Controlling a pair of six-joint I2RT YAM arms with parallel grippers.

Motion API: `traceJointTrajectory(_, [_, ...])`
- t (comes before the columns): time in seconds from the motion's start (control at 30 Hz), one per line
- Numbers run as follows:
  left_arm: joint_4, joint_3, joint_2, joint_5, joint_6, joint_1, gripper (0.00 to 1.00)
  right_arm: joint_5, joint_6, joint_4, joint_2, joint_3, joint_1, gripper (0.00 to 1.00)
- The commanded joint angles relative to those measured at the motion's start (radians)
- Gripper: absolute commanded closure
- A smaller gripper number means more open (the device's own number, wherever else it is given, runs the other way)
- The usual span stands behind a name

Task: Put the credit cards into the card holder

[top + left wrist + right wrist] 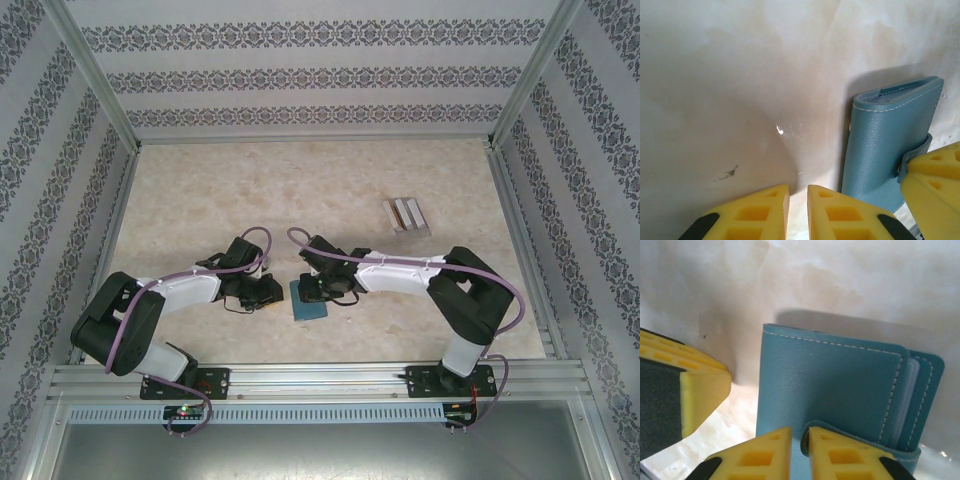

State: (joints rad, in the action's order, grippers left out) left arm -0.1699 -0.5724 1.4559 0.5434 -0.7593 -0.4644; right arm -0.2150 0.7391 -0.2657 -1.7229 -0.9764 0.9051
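Top external: left gripper (262,292) sits low on the worktop (230,190), fingers slightly open and empty, just left of the teal card holder (307,304). The holder lies flat between both grippers. Right gripper (328,290) is at the holder's strap, slightly open and empty too. Grey credit cards (405,215) lie well apart, far right.

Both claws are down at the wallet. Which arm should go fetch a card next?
Probably right. The pale grey cards lie beyond and to the robot's right of the teal card holder. The right claw sits nearer them than the left claw, which could steady the holder.
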Motion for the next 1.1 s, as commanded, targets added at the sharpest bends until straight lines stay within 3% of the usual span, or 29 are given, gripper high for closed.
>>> traceJointTrajectory(0.0, [-0.056,-0.049,-0.036,-0.047,0.014,0.006,0.81,0.052,-0.040,-0.038,0.088,0.022,-0.021,0.78])
traceJointTrajectory(0.23, [-0.135,-0.088,-0.158,-0.112,0.029,0.054,0.77,0.210,-0.136,-0.015,0.380,0.071,-0.057,0.60])
traceJointTrajectory(0.33, [-0.197,-0.117,-0.230,-0.150,0.057,0.078,0.62,0.387,-0.203,-0.034,0.520,0.113,-0.064,0.28])
traceJointTrajectory(0.37, [-0.233,-0.143,-0.254,-0.171,0.075,0.079,0.54,0.446,-0.233,-0.039,0.574,0.133,-0.065,0.04])
traceJointTrajectory(0.5, [-0.343,-0.225,-0.383,-0.345,0.146,0.080,0.35,0.607,-0.378,-0.018,0.780,0.227,-0.081,0.02])
traceJointTrajectory(0.6, [-0.321,-0.224,-0.491,-0.461,0.206,0.080,0.25,0.687,-0.470,0.012,0.919,0.291,-0.106,0.02])
traceJointTrajectory(0.63, [-0.294,-0.216,-0.519,-0.465,0.236,0.080,0.04,0.719,-0.489,0.011,0.955,0.308,-0.115,0.02])
traceJointTrajectory(0.67, [-0.267,-0.210,-0.547,-0.480,0.263,0.081,0.00,0.764,-0.506,0.017,0.998,0.335,-0.124,0.02])
traceJointTrajectory(0.77, [-0.211,-0.189,-0.606,-0.562,0.355,0.080,0.00,0.842,-0.563,0.059,1.124,0.433,-0.170,0.02])
traceJointTrajectory(0.9, [-0.109,-0.114,-0.624,-0.781,0.464,0.081,0.00,0.827,-0.699,0.191,1.261,0.577,-0.282,0.02])
traceJointTrajectory(1.0, [0.129,0.006,-0.588,-0.783,0.642,0.079,0.00,0.814,-0.754,0.287,1.313,0.687,-0.373,0.02])
traceJointTrajectory(1.07, [0.302,0.086,-0.548,-0.769,0.756,0.080,0.00,0.724,-0.790,0.362,1.317,0.750,-0.452,0.02])
